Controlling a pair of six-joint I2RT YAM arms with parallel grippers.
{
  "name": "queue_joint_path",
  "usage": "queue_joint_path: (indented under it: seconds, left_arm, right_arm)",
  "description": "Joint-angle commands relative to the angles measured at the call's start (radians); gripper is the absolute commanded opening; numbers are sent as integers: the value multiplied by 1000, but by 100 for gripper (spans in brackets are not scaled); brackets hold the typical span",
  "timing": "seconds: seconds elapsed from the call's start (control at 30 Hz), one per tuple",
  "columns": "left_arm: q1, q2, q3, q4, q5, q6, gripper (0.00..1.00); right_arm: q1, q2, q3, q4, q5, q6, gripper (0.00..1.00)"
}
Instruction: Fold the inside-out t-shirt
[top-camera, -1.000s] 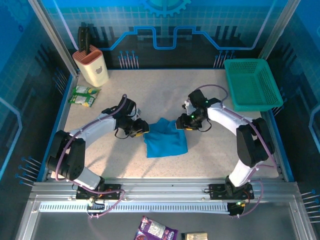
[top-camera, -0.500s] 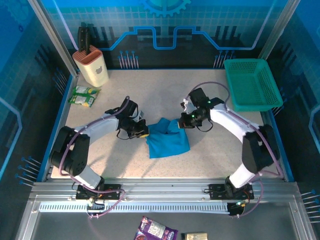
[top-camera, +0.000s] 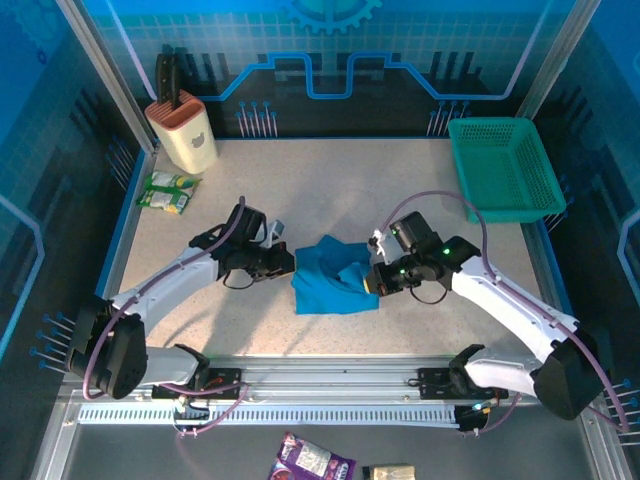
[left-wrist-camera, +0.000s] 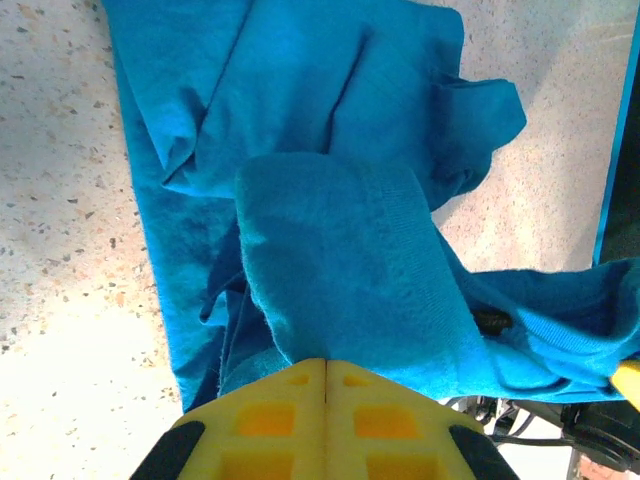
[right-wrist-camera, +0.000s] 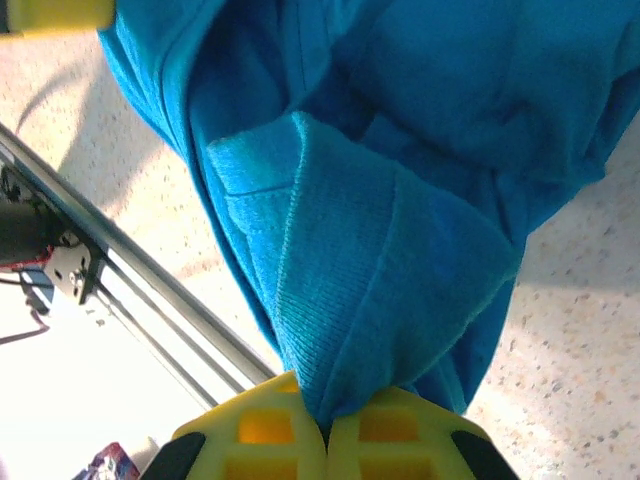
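Left fingers (left-wrist-camera: 262, 422) and right fingers (right-wrist-camera: 250, 432) just pinched shut on opposite t-shirt (top-camera: 330, 277) edges; likely ready to lift and spread.

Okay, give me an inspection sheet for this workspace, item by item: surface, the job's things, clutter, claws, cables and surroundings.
Surface: speckled light table; no spills seen.
Job's things: blue t-shirt, bunched mid-table between the two arms, not laid flat.
Clutter: green basket at the far right; snack packet and beige holder with dark handles at the far left; purple packet in front of the rail.
Claws: left claw shut on the t-shirt's left side; right claw shut on its right side.
Cables: purple cables loop along both arms; none seen caught in the cloth.
Surroundings: metal rail at the near edge; blue panels behind.
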Motion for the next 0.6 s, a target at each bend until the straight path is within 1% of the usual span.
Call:
queue_joint_path:
  seconds: [0.0,0.17,0.27,0.37,0.57]
  left_arm:
    - [-46,-53,-32,-28,4,-15,0]
    - [-155,-145,-115,-50,-36,-85,0]
    - [-189,-199,-174,-67,-56,-129,0]
    - [-214,-250,-248,-38,-55,-184,0]
    - [-264,-234,-360,45,-50,-238,0]
  right_arm:
    - [23,-32,-58,-40,-24,25,0]
    - [60,-99,-141,-33,-16,102,0]
    - [88,-145,-195,-24,6,157,0]
    - [114,-183,-278,17,12,225,0]
    - [135,-213,-389,96,25,296,0]
